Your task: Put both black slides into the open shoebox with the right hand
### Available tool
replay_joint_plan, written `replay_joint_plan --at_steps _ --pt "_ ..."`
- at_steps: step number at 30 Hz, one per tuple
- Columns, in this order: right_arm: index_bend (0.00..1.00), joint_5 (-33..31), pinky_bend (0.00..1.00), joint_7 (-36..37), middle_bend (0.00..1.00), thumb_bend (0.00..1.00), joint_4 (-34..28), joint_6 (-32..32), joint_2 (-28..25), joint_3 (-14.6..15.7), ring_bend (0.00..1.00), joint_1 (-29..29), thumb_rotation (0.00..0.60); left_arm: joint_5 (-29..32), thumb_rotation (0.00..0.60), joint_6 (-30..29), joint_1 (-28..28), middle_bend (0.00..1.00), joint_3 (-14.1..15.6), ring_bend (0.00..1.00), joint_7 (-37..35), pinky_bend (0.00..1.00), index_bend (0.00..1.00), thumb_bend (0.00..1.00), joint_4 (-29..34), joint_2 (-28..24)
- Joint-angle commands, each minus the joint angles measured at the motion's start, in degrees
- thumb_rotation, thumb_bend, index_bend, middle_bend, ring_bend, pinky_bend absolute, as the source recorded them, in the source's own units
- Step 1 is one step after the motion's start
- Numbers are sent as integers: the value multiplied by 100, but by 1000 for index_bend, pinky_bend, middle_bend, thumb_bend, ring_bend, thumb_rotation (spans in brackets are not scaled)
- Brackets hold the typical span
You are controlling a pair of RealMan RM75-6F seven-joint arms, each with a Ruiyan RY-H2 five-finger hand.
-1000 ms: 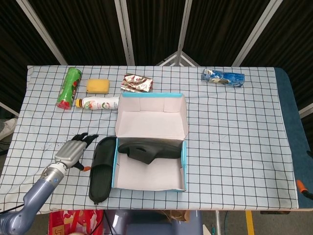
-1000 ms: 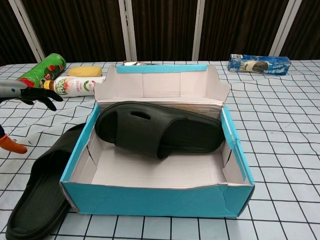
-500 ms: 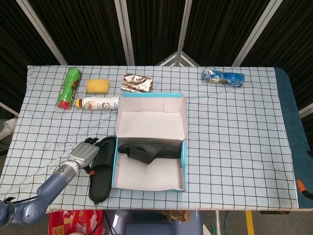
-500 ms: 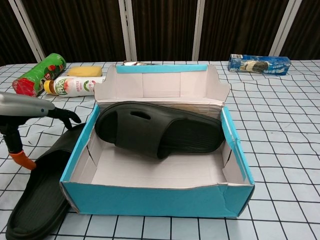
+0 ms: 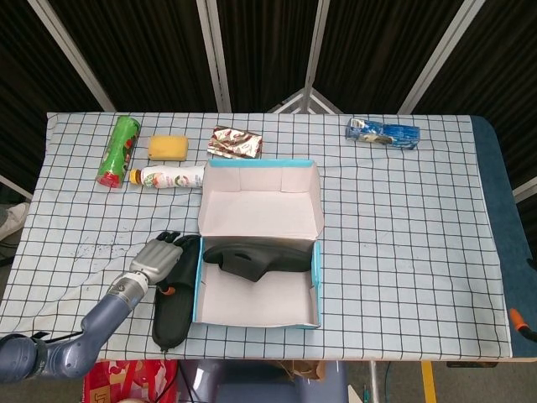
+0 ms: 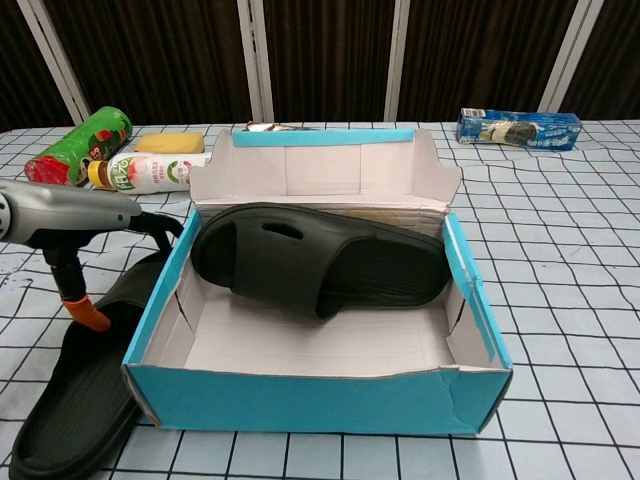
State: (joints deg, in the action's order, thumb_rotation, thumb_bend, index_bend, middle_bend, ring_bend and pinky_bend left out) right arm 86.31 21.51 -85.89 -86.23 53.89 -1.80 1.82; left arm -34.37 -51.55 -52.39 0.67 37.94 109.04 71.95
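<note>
One black slide lies inside the open shoebox, leaning against its back wall. The second slide rests on the checkered surface just beside the shoebox's left wall. The left hand sits over that slide's far end; whether its fingers grip it or merely touch cannot be told. The right hand is just in sight at the right edge.

No readable text anywhere. Printing visible on the white bottle, the green can, the blue packet and the foil pouch, but too small and blurred to make out.
</note>
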Motion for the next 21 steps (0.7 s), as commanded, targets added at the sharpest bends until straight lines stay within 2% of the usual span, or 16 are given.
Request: replay_joint_plan --at_steps 1,12,21 --pt "105 6 0 -14 69 348 -8 11 0 5 46 -6 600 -9 600 -20 -29 129 13 0 -12 63 71 222 -33 3" --pt "105 -12 0 -46 69 349 -51 72 -26 23 46 -17 600 141 600 36 -198 160 199 0 109 63 77 224 -230 161" --pt "105 -7 0 -40 69 349 -64 88 -40 31 47 -23 600 162 600 -36 -259 228 301 0 146 64 142 234 -328 256"
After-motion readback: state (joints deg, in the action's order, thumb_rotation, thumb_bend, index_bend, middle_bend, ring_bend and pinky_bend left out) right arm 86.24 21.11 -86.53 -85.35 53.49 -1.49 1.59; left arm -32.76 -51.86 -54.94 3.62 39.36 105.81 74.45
